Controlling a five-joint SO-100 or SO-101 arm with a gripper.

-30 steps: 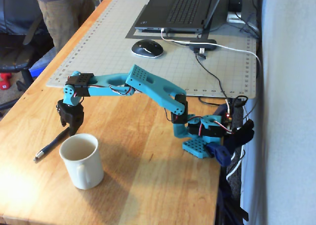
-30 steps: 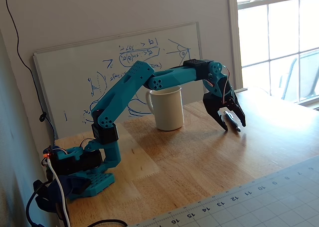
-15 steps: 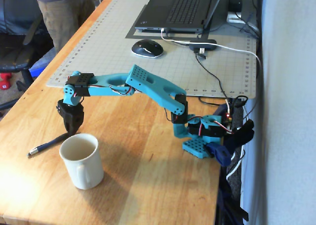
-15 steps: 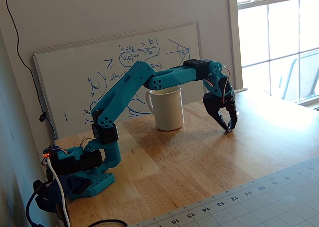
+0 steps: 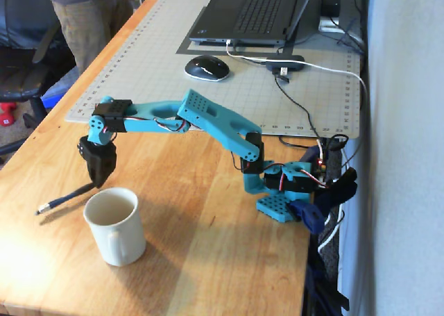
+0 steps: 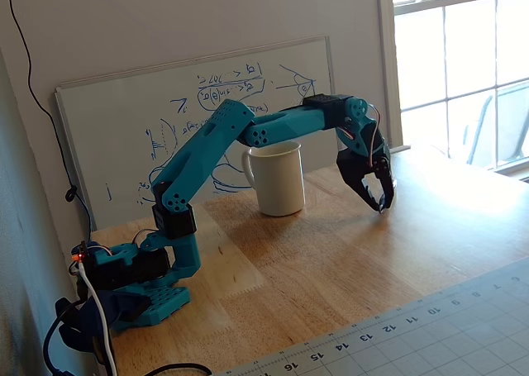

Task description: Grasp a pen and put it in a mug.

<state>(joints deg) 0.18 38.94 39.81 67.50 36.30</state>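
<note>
Lift step: gripper jaws clamped on pen by one end, still close to table; next, swing over mug, tip upright.

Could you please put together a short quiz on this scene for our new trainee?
1. True or false: the pen already stands inside the mug.
2. What is the claw shut on?
A. the mug's handle
B. one end of the pen
C. nothing
3. Fill in: in the fixed view from the mug side, the pen's free end sticks out to the ____ of the claw.

Key:
1. False. The mug holds no pen; the claw holds it beside the mug.
2. B. The claw pinches one end, and the pen is still close to the table.
3. Left.
</note>
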